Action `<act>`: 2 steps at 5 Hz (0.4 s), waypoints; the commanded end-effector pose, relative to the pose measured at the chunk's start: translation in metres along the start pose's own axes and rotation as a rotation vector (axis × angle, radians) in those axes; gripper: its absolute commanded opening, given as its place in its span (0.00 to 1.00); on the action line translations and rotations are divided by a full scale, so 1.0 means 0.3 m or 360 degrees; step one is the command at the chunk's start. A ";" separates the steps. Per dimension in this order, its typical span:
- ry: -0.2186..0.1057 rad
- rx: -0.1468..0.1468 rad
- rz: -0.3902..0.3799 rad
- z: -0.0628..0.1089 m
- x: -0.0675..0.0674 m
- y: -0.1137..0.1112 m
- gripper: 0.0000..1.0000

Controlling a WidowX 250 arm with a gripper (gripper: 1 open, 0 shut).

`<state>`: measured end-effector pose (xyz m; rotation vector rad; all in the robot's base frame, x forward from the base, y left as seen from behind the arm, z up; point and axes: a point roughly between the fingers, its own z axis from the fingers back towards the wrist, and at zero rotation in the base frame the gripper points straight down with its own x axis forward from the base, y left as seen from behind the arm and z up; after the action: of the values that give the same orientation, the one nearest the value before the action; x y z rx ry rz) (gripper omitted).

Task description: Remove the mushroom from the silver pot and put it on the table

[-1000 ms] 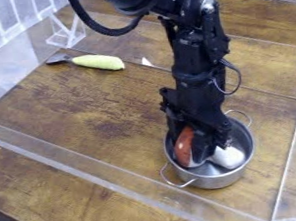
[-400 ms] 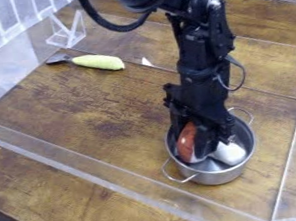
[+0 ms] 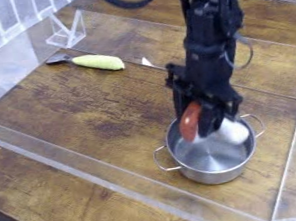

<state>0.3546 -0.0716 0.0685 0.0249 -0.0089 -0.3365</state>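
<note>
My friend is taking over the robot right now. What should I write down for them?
End effector: shut on the mushroom, pointing down.
Mushroom: held above the silver pot, red cap to the left, white stem to the right, clear of the pot's bottom.
Silver pot: on the table, near the front right.
Done: mushroom gripped and lifted.
Left: carry it sideways past the pot's rim, lower it onto bare table, open, back away.
</note>
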 end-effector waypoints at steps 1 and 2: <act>-0.0215 0.0082 0.0120 0.207 0.014 0.111 0.00; -0.0252 0.0096 0.0073 0.294 -0.022 0.204 0.00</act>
<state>0.3633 -0.0184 0.1244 0.0490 -0.0781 -0.3020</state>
